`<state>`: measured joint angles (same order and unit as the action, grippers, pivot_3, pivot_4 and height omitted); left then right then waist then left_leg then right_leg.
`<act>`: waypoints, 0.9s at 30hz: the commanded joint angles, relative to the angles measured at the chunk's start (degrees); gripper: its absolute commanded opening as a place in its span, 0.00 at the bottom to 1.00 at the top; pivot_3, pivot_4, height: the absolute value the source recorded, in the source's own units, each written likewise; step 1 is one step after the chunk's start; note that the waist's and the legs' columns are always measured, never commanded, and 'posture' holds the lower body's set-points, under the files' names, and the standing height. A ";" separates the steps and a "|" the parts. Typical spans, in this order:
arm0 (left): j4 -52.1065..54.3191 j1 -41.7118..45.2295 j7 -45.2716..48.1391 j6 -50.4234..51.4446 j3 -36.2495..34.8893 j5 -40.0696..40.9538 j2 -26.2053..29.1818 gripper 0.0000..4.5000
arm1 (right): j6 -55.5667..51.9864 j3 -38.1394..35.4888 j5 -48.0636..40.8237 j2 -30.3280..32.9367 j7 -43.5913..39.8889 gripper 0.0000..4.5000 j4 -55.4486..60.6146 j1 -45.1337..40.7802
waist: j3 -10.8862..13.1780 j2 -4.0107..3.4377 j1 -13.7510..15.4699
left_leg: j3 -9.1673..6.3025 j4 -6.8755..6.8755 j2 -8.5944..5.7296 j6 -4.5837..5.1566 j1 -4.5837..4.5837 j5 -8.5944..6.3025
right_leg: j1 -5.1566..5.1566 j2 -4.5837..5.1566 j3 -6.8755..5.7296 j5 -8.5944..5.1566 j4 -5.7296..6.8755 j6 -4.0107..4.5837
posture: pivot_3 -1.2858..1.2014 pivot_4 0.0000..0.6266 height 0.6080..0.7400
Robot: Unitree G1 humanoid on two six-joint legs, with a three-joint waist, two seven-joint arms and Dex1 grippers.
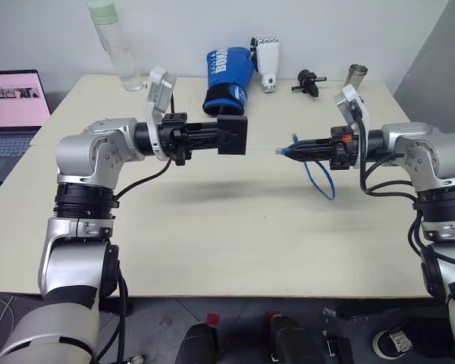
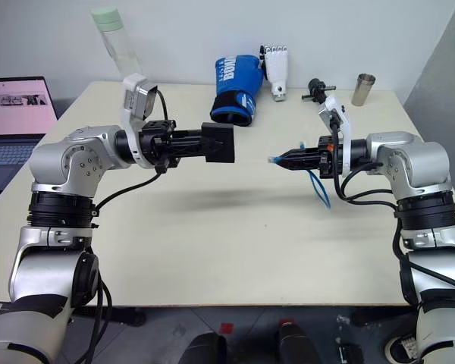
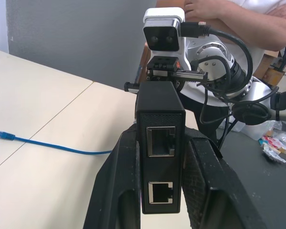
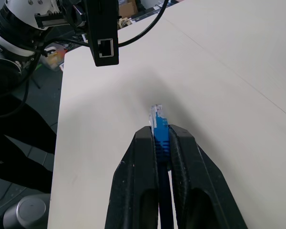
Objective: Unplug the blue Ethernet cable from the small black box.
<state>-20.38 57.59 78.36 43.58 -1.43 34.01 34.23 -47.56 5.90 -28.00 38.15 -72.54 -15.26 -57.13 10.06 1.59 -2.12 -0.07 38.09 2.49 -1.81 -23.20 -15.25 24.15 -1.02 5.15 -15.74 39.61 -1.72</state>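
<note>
Right gripper (image 1: 288, 150) pinches the limp, light blue Ethernet cable (image 1: 319, 176) behind its clear plug, now apart from the rigid small black box (image 1: 232, 135) clamped on the left by the left gripper (image 1: 226, 136).

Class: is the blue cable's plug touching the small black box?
Apart: the left eye view shows bare table between the plug and the small black box.

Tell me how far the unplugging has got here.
Done: the cable's plug is out, with a clear gap to the box, whose two ports are empty. In hand: the left gripper clamps the box, and the right gripper pinches the plug. Left: nothing of the unplugging; both pieces are held above the table.
</note>
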 commanded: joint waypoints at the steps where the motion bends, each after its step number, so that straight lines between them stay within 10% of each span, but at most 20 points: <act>1: 1.80 0.85 0.50 -0.41 -0.65 0.65 0.34 0.17 | 8.97 1.54 5.78 -1.20 4.21 0.02 1.74 2.32 | 0.00 0.00 0.03 | 0.00 0.00 0.00 0.00 0.00 0.00 | -0.01 0.00 0.00 0.00 0.00 0.00 | 0.52 0.24 1.00; 16: 1.75 0.66 -0.19 -1.13 -0.30 -0.29 0.08 0.17 | 31.21 6.78 21.13 -4.78 16.66 0.02 2.62 25.62 | 0.00 0.00 0.07 | 0.01 0.09 -0.03 -0.02 0.01 0.01 | -0.03 0.03 0.04 0.00 0.06 -0.01 | 0.52 0.24 1.00; 27: 0.23 2.05 0.19 -1.34 -0.02 -0.65 -0.83 0.17 | 25.66 3.71 17.99 -3.72 14.59 0.67 6.64 24.83 | 0.00 0.01 0.10 | 0.04 0.07 -0.02 -0.02 0.08 0.01 | -0.03 -0.02 0.09 -0.01 0.15 -0.01 | 0.52 0.24 1.00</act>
<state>-20.83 57.79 78.18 43.26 -1.35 33.38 33.42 -20.44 12.22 -8.02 33.42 -56.92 -12.37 -30.89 10.05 1.60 -2.02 -0.03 38.16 2.46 -1.83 -23.11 -15.23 24.12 -1.04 5.25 -15.75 39.77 -1.73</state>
